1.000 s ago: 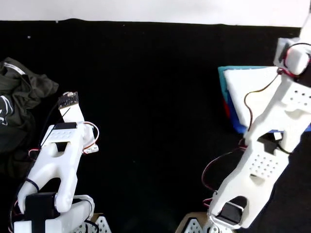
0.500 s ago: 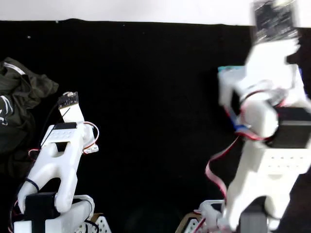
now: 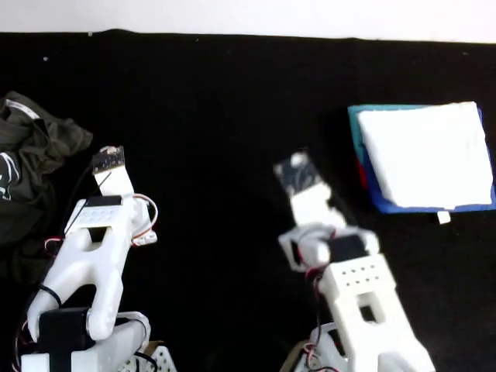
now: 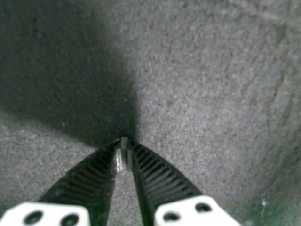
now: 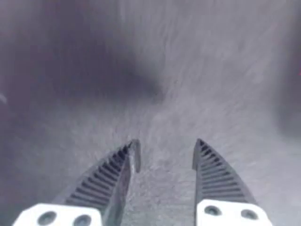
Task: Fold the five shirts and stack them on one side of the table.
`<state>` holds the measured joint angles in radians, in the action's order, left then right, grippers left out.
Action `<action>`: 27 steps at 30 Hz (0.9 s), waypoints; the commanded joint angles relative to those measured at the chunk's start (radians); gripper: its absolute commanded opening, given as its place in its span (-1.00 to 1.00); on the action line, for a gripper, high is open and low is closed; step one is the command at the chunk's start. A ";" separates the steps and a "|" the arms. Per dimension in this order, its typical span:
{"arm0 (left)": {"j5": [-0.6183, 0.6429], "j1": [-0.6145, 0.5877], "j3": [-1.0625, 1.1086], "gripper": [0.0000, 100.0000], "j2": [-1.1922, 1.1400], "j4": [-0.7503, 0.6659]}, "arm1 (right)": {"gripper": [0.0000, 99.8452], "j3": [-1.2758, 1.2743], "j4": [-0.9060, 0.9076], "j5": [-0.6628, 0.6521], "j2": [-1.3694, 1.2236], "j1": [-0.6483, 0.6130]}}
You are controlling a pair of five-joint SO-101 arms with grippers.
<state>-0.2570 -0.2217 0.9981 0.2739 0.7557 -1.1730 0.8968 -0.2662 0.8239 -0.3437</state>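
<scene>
A stack of folded shirts (image 3: pixel 425 159) lies at the table's right side, a white one on top with blue, teal and red layers under it. A crumpled dark green shirt (image 3: pixel 31 174) lies at the left edge. My right arm stands in the middle of the table, left of the stack, with the right gripper (image 5: pixel 165 149) open over bare black cloth and nothing between its fingers. My left arm stands beside the dark shirt, and the left gripper (image 4: pixel 125 150) is shut and empty above the cloth.
A black cloth (image 3: pixel 225 116) covers the table, and a white wall strip runs along the far edge. The arm bases sit at the near edge. Open cloth lies between the two arms and behind them.
My right arm has swung away from over the folded stack to the table's middle, leaving the white shirt uncovered. The left arm has not moved.
</scene>
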 commanded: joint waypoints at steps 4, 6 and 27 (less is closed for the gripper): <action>-0.012 -0.223 -0.200 -0.97 0.010 0.301 | -0.64 -0.246 -0.272 -0.009 0.030 -0.010; -0.031 -0.343 -0.326 -0.89 0.001 0.440 | -0.64 -0.297 -0.326 -0.009 0.030 -0.007; -0.284 -0.883 -1.262 -0.60 -0.565 0.565 | -0.64 -0.361 -0.390 -0.009 0.035 -0.007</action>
<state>-0.5547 -1.1040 -0.1312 -0.2263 1.3126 -1.5305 0.5286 -0.2662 0.8562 -0.3452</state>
